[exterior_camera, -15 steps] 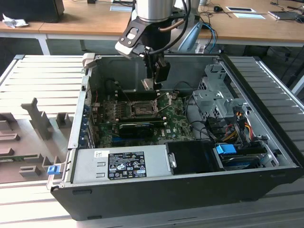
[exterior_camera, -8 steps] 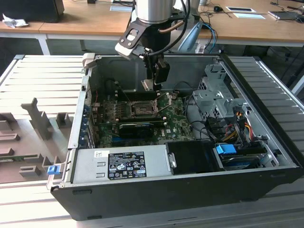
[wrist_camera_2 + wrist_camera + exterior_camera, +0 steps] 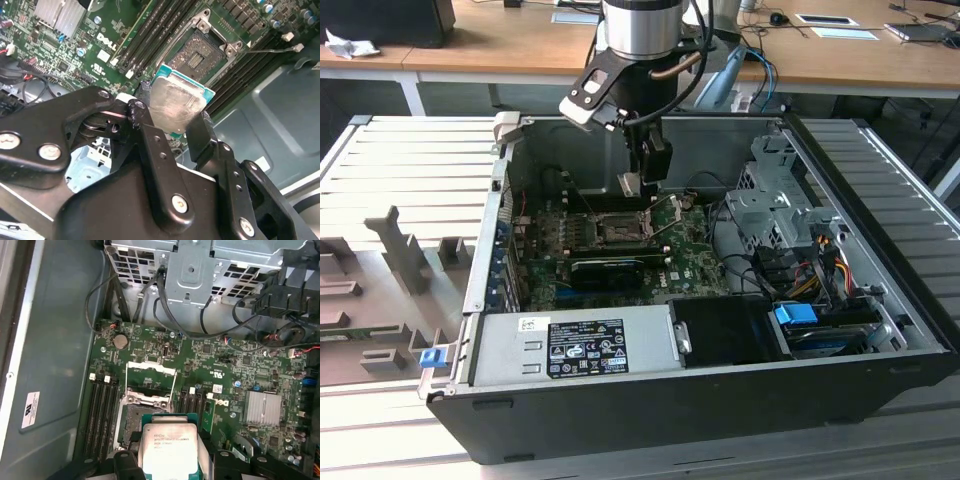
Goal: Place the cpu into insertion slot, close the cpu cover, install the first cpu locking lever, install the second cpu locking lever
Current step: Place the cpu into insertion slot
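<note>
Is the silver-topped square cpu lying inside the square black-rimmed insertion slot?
No: the gripper holds the cpu, and the dark pinned centre of the insertion slot lies bare.

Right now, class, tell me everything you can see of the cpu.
The cpu is a small flat square chip with a dull, smeared silver metal top and a green edge. The gripper clamps it by two opposite sides. It hangs close to the open insertion slot, not yet seated.
</note>
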`<state>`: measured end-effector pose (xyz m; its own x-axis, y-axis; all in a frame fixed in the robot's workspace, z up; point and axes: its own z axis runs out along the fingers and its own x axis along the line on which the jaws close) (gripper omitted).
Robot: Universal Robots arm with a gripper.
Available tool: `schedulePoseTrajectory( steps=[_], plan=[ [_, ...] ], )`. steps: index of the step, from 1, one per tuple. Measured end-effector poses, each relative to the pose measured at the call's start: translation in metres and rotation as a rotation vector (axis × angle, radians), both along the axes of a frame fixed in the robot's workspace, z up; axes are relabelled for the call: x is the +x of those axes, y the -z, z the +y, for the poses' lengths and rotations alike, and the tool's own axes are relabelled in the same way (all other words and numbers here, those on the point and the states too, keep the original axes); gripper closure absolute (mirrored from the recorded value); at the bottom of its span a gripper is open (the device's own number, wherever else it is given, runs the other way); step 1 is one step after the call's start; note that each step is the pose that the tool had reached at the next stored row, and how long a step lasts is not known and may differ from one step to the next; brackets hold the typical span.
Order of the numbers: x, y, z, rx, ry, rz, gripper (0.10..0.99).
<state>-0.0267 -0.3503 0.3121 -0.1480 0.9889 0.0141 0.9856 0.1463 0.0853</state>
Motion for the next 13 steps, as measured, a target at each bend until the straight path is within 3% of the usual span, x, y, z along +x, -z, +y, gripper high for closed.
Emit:
schedulePoseTrajectory(
  steps=[6,13],
  plan=[
    [0.0000,0.0095,0.0000,0.000,0.000,0.0008,0.561],
    [0.0000,0.0136,0.0000,0.000,0.000,0.0021,0.561]
  ],
)
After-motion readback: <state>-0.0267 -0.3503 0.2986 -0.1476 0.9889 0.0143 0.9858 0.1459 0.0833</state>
